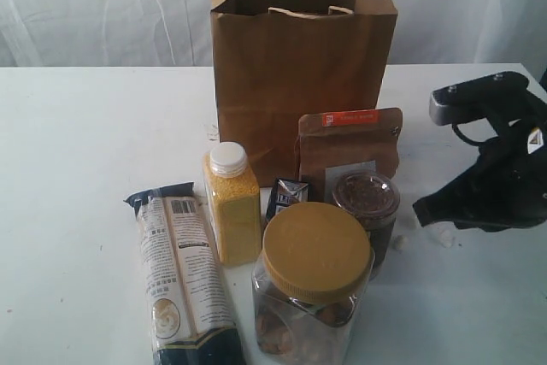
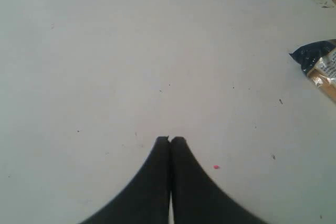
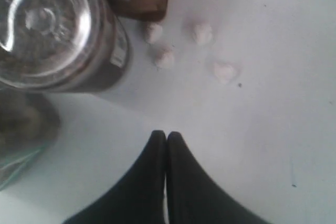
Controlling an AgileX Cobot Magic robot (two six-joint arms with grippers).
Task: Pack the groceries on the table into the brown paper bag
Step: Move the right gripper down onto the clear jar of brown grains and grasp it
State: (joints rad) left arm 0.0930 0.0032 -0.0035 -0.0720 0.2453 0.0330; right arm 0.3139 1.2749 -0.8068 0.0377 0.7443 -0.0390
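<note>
The brown paper bag (image 1: 301,66) stands upright and open at the back of the white table (image 1: 77,168). In front of it are the groceries: a yellow-lidded clear jar (image 1: 314,284), a yellow-grain bottle with a white cap (image 1: 232,203), a brown pouch with an orange label (image 1: 349,147), a dark-filled clear tub (image 1: 367,207) (image 3: 58,30), a small blue-white carton (image 1: 285,197) and a long cream-black packet (image 1: 184,275) (image 2: 321,67). My right gripper (image 1: 420,209) (image 3: 166,136) is shut and empty, just right of the tub. My left gripper (image 2: 170,140) is shut over bare table and is outside the exterior view.
Several small white lumps (image 3: 194,45) lie on the table near the tub and the pouch's lower edge. A tiny pink speck (image 2: 216,167) sits by my left gripper. A white curtain (image 1: 102,6) hangs behind the table.
</note>
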